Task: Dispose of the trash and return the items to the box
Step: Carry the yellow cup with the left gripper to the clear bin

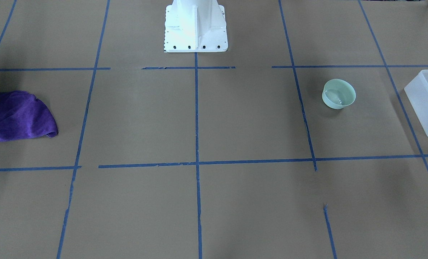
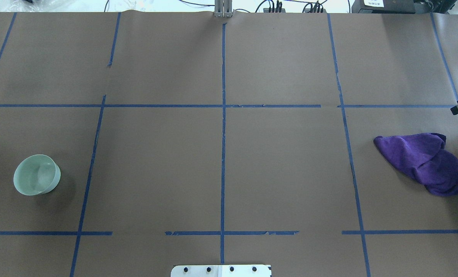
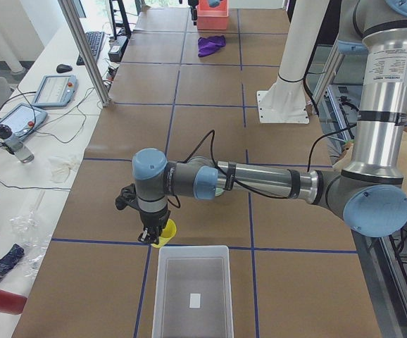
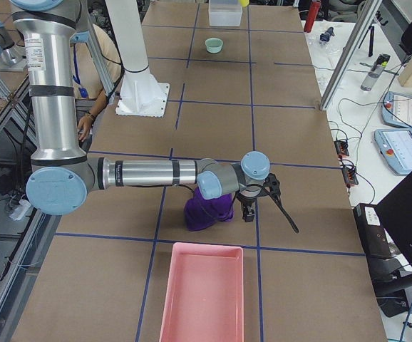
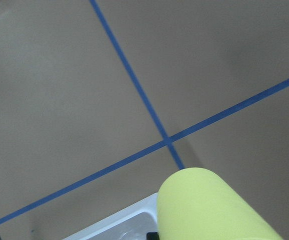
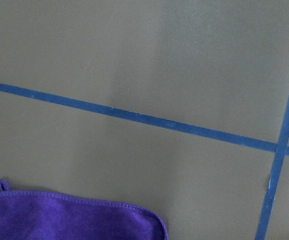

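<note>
**Yellow cup (image 3: 164, 233) at the box (image 3: 163, 296) rim**

The yellow cup sits at the left gripper (image 3: 147, 236) tip, just beside the box's rim; whether those jaws clamp it can't be told; the right gripper (image 4: 249, 214) hangs beside a purple cloth (image 4: 207, 208), jaws likewise unclear

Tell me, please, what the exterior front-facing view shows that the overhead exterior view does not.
Only the front-facing view shows the box, cut off at that view's right edge, and the white column of the robot base. Only the overhead view shows cables beyond the table's far edge. Both show the green bowl, upright, and the crumpled purple cloth, at opposite ends of the brown table with its blue tape lines.
</note>
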Controlling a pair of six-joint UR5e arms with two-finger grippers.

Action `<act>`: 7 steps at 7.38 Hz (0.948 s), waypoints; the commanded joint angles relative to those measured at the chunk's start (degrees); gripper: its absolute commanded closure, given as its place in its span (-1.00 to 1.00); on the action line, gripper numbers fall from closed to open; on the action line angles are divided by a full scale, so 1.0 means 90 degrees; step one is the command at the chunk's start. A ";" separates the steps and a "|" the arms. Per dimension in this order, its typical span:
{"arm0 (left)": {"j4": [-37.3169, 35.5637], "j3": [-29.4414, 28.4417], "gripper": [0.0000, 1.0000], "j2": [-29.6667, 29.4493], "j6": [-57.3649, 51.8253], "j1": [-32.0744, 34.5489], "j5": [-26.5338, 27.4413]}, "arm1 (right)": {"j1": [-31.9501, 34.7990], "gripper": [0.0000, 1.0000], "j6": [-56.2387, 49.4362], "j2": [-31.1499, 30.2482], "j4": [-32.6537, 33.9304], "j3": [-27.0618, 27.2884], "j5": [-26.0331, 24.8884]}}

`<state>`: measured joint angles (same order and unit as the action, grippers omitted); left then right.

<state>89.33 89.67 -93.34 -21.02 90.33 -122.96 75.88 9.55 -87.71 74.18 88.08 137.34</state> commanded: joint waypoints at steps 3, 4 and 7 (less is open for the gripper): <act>-0.0121 -0.1603 1.00 0.0224 0.0330 0.0033 -0.1346 | -0.0053 -1.00 0.0004 -0.0001 0.0000 -0.0011 0.0004; -0.0092 -0.1662 1.00 0.0224 0.0459 -0.0084 -0.1416 | -0.0053 -1.00 0.0004 -0.0011 0.0000 -0.0011 -0.0006; 0.0395 -0.2101 1.00 0.0224 0.0607 -0.0299 -0.1552 | -0.0062 -1.00 0.0004 -0.0011 0.0000 -0.0021 -0.0006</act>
<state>90.92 72.70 -91.38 -15.98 88.55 -136.10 75.38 9.62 -87.80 74.18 87.92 137.29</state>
